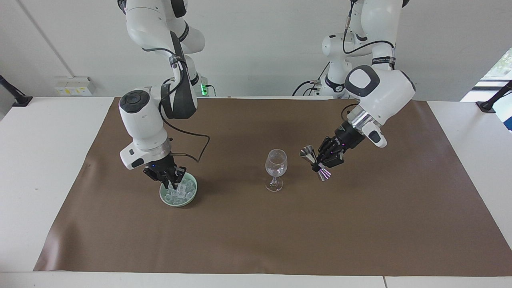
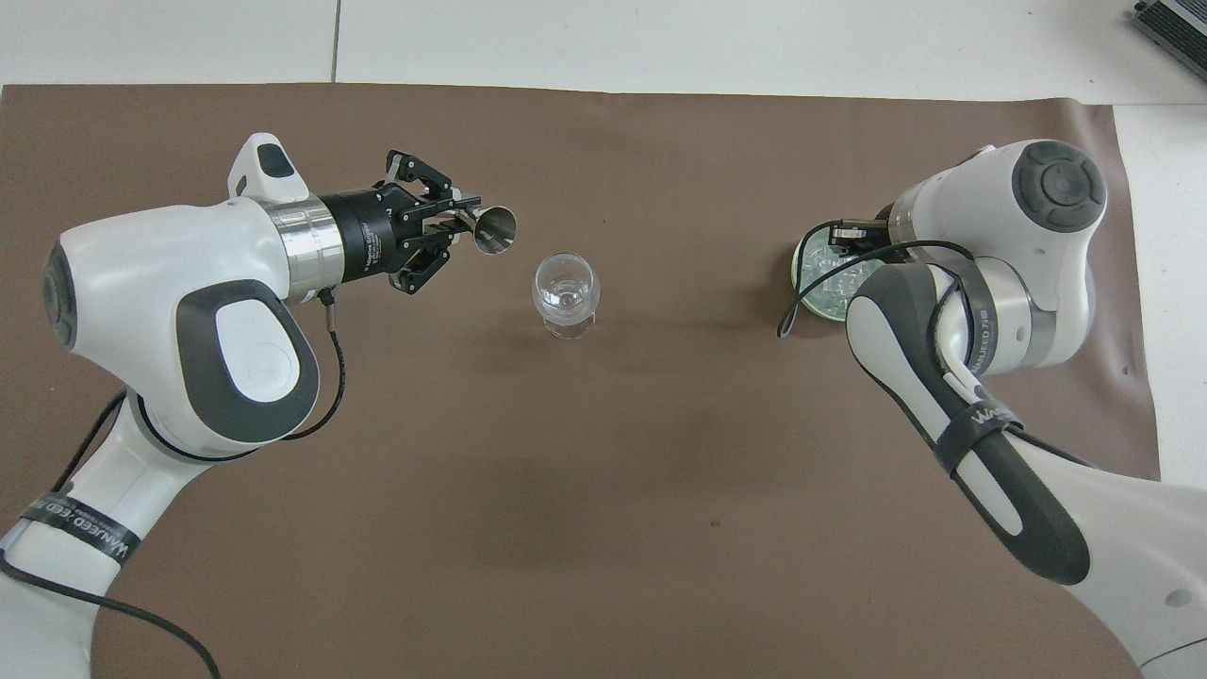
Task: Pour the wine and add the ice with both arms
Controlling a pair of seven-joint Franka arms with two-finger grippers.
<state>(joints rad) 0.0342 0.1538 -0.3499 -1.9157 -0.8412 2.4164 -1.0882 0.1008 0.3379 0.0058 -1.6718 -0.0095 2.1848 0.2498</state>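
Ice heaped in the dish

You see clear, glassy ice (image 1: 181,192) cubes; right gripper (image 1: 171,185) closed just above them, left gripper (image 1: 323,164) clamping the jigger (image 1: 315,162).

The ice (image 1: 180,191) lies in a dish (image 1: 165,199) toward the right arm's end; the glass (image 1: 276,165) stands mid-mat.

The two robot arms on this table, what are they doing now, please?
They are preparing a drink. The left gripper is shut on a small metal jigger, tilted in the air beside the stemmed glass, not over it. The glass stands upright on the brown mat and has some clear content low in its bowl. The right gripper is rising above the ice in the pale green dish, fingers shut; whether it grips a cube cannot be seen.
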